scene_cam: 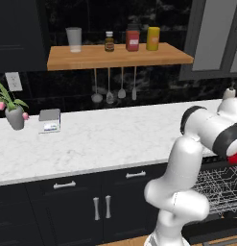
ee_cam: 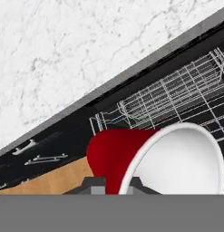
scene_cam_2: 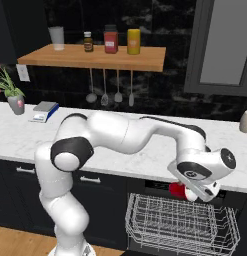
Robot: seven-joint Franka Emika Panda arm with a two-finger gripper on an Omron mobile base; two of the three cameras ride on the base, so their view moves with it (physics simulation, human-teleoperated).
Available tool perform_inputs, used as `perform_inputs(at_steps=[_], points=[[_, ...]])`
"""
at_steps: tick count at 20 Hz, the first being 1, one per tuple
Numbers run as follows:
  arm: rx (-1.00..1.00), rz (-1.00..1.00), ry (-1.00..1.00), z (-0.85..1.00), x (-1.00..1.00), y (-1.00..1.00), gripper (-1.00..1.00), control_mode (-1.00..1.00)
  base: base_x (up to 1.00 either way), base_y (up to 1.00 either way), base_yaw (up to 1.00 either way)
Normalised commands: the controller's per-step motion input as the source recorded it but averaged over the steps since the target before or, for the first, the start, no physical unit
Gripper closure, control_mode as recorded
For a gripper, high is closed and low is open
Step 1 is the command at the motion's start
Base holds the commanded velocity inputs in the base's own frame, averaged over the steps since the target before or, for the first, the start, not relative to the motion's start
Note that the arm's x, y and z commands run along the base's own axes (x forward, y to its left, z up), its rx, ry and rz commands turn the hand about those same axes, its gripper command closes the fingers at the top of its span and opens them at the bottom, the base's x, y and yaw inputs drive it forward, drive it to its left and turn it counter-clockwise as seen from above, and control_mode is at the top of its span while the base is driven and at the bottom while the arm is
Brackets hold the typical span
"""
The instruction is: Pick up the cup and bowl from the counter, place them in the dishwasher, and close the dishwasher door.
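Observation:
My gripper (ee_cam: 113,186) is shut on the wall of a red cup (ee_cam: 111,156) with a white inside, one finger inside the rim and one outside. In the right base view the gripper (scene_cam_2: 195,192) hangs just under the counter (scene_cam_2: 145,150) edge, holding the cup (scene_cam_2: 177,190) over the dishwasher's pulled-out grey wire rack (scene_cam_2: 180,225). The left base view shows a bit of the red cup (scene_cam: 236,156) behind my forearm, above the rack (scene_cam: 220,192). The dishwasher stands open, its door down at the lower right (scene_cam: 206,233). The bowl is out of view.
A potted plant (scene_cam: 14,115) and a small scale (scene_cam: 49,120) stand on the counter's left. A pale object (scene_cam_2: 246,121) sits at its right end, cut off by the frame. A wooden shelf (scene_cam: 120,55) with jars hangs above, with utensils hanging under it. Navy cabinets (scene_cam: 100,206) lie left of the dishwasher.

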Motion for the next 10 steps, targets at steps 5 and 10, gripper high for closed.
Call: perform_inputs(at_steps=[5, 10], points=[[-0.03, 0.34, 0.00, -0.11, -0.52, 0.04, 1.00, -1.00, 0.00, 0.00, 0.00], [0.00, 0.24, 0.01, -0.40, -0.06, 0.36, 1.00, -1.00, 0.00, 0.00, 0.00]])
